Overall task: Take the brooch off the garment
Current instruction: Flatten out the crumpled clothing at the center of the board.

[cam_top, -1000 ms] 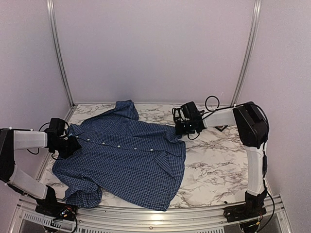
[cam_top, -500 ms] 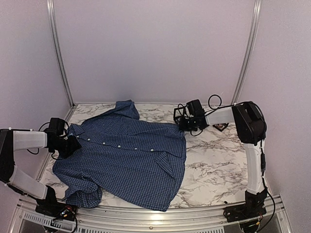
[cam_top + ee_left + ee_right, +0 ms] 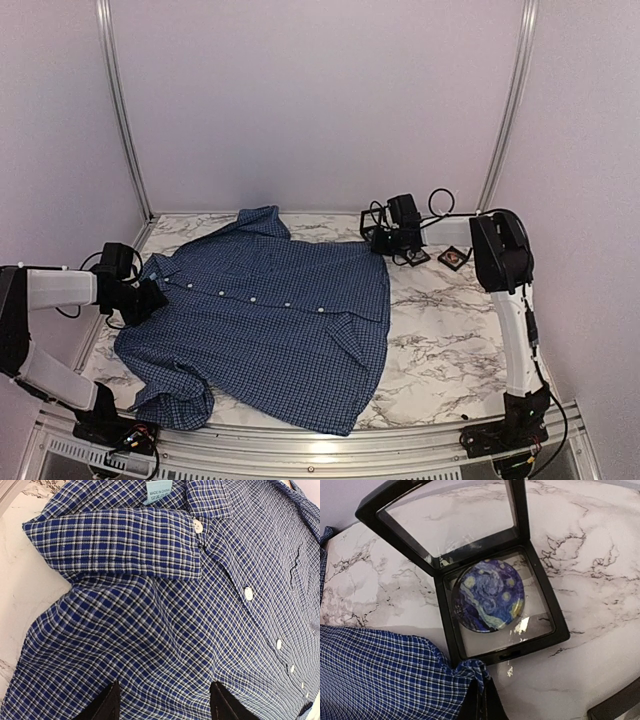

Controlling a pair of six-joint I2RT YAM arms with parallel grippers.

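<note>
Left claw (image 3: pixel 150 298), seen from above: jaws partly open with nothing in them, poised at the collar end of the garment (image 3: pixel 260 320).
Right claw (image 3: pixel 388 245), seen from above: closed at the shirt's far hem corner, across the cloth from the left claw.
Garment's lie: spread on the table (image 3: pixel 450 340). Its long axis, collar to hem, runs from the left claw to the right claw, and the collar points at the left claw.
Brooch (image 3: pixel 455 260): I'd guess it is the tiny reddish-brown spot in a dark square just right of the right claw, apart from the shirt. It is too small to be sure, and being roundish it shows no heading.
Left wrist view: fingers (image 3: pixel 112 705) stand apart over checked cloth just below the collar (image 3: pixel 125 545). Pale buttons (image 3: pixel 248 593) trail away ahead, and no brooch shows here.
Right wrist view: the claw is pinched shut on a fold of hem. An open frame box (image 3: pixel 530 640) holding a blue swirled disc (image 3: pixel 487 596) lies just ahead of the fingertips.
Step, as I read it: drawing the shirt flat.
Doing it well: pull low and gently away from the left claw, let that claw pin the collar end, and stop before the cloth sweeps the frame box.
</note>
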